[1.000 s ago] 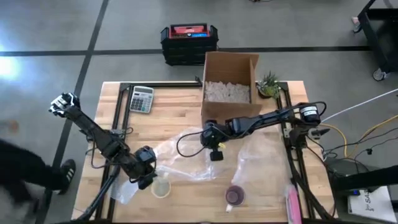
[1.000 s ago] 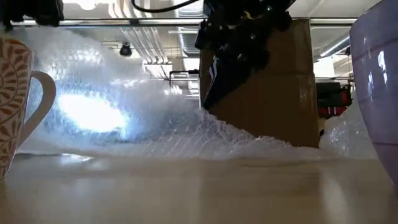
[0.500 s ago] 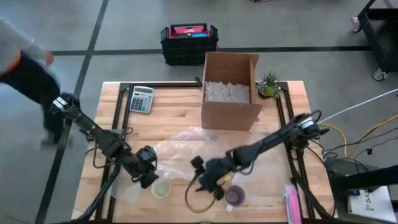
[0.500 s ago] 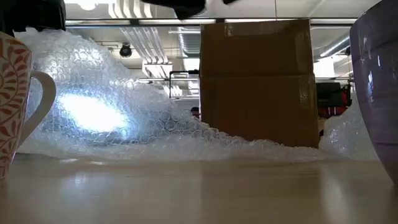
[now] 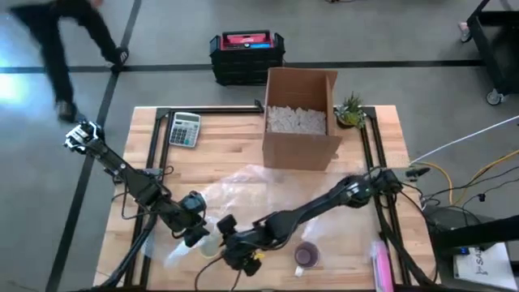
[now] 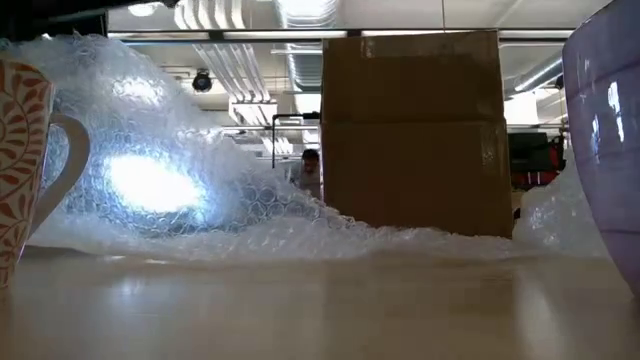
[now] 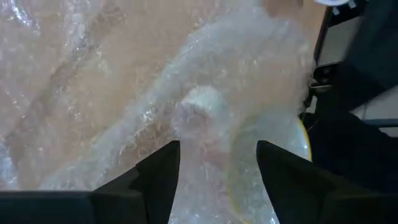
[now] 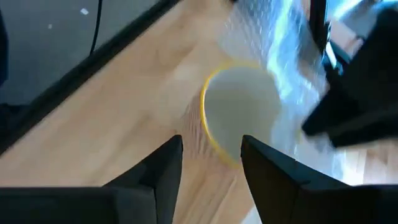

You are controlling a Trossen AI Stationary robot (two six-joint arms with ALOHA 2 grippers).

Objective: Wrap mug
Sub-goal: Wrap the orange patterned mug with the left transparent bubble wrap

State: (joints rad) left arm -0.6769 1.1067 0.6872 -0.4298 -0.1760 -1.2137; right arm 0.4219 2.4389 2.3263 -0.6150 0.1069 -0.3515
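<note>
- High view shows the right gripper now at the near-left part of the table, just beside the yellow-rimmed mug; a second ago it hung near the cardboard box, and half a second ago it was beside the purple mug.
- Right wrist view puts that mug just ahead of its parted fingers, which hold nothing.
- Left gripper has stayed at the mug's far-left side, where the bubble wrap edge lies; left wrist view shows its fingers apart around wrap draped against the mug, with nothing clearly pinched.
- Low view: the wrap now mounds about as high behind the patterned mug as a second ago.
- My reading: both arms have converged on the mug, so wrapping looks ready to begin; the mug is only partly covered.
- A person walks across the floor beyond the table.
</note>
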